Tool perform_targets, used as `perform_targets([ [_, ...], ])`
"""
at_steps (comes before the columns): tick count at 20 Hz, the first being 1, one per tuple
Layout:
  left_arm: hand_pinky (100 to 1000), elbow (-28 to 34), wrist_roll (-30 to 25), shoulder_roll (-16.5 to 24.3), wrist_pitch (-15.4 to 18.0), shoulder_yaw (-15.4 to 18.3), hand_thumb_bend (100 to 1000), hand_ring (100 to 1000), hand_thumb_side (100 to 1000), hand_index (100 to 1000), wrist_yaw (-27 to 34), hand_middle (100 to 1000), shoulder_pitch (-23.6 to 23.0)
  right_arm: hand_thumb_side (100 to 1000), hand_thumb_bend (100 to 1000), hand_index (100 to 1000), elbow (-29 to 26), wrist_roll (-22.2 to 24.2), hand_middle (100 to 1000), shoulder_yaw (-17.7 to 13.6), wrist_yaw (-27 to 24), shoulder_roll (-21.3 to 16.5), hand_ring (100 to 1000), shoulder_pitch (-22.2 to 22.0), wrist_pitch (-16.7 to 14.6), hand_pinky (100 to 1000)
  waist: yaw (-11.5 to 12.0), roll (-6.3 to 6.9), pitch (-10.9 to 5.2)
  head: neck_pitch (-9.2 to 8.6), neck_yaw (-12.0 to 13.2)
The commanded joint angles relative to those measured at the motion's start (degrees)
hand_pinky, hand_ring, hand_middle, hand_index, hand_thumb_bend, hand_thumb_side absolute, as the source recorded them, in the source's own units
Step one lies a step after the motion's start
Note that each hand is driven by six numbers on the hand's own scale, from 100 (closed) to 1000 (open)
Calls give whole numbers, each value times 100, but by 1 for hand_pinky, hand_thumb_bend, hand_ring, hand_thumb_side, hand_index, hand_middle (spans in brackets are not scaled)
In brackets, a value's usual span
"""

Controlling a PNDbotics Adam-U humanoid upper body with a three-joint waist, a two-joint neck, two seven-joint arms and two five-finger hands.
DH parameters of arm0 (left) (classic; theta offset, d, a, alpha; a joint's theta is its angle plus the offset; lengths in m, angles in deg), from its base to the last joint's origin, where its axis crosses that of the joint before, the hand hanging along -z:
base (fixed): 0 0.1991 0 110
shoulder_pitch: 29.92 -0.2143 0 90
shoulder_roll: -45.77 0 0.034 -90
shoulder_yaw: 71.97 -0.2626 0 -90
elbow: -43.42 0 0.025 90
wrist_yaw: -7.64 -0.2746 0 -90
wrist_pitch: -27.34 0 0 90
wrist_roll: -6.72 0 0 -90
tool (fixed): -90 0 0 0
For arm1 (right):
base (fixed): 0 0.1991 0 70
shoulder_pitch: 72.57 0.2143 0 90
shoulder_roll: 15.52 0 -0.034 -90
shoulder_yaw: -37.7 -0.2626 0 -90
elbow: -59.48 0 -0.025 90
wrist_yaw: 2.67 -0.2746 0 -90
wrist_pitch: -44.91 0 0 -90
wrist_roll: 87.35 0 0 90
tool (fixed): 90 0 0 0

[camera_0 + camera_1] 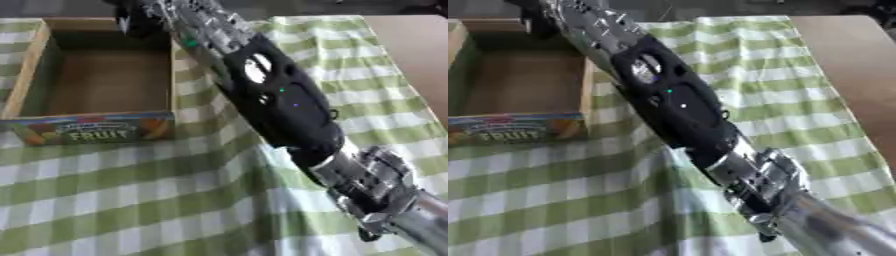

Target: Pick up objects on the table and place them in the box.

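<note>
The right arm [280, 105] comes in from the bottom right corner & goes up across the cloth to the top left. It's long, black & silver. The right hand [140, 20] is way up at the far end, over the far right corner of the box [26, 65]. It's dark & blurry there, so can't tell if the fingers are straight or curled, or if it holds anything.

The box is cardboard w/ a bright front that says FRUIT. It sits at the top left on the green & white checked cloth [131, 200]. Inside looks bare and brown, nothing in it that I can see.

No loose objects show on the cloth. The arm hides a big strip of it, so a thing could be under there. A bit of plain brown table [850, 65] shows at the far right.

The big thing for the next move: the hand is right by the box's far side, just above the rim. The box's long way runs near to far. If the hand has something, it prob. only needs to go a bit left & let go. If not, it must go back to look for a thing.

Left hand isn't in view.
</note>
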Motion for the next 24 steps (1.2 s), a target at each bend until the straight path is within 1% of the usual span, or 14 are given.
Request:
perform_targets([
  [1, 550, 98, -33, 19, 48, -44, 100, 844, 680, 850, 15, 915, 116, 382, 100, 602, 408, -519, 463, -167, 321, 288, 620, 179, 90, 616, 95, 33, -101, -89, -146],
  [6, 551, 98, -60, -41, 87, -69, 100, 844, 678, 850, 49, 914, 168, 376, 100, 598, 1145, -1271, 459, -444, 764, 700, 613, 92, 535, 607, 312, 52, -78, -162, -316],
  [10, 551, 98, -65, -62, 97, -66, 100, 844, 677, 850, 67, 914, 191, 378, 100, 600, 1591, -1584, 462, -553, 948, 849, 618, 6, 679, 609, 387, 46, -69, -163, -379],
  [14, 550, 98, -75, -80, 100, -64, 100, 845, 679, 850, 73, 915, 211, 379, 100, 602, 1795, -1700, 465, -582, 998, 898, 625, -39, 681, 612, 433, 23, -59, -177, -411],
  [18, 548, 98, -103, -80, 90, -68, 100, 845, 680, 850, 76, 915, 216, 371, 100, 614, 1933, -1704, 476, -600, 1068, 916, 630, -40, 671, 611, 463, -6, -37, -206, -430],
  [21, 547, 98, -128, -72, 83, -75, 100, 845, 681, 850, 76, 915, 214, 362, 100, 616, 2023, -1684, 474, -638, 1162, 906, 627, 17, 702, 607, 485, -29, -34, -213, -452],
  [24, 547, 98, -155, -51, 72, -74, 100, 845, 681, 850, 66, 915, 181, 360, 100, 618, 1987, -1643, 474, -687, 1170, 822, 622, 164, 758, 601, 477, -42, -57, -189, -462],
])
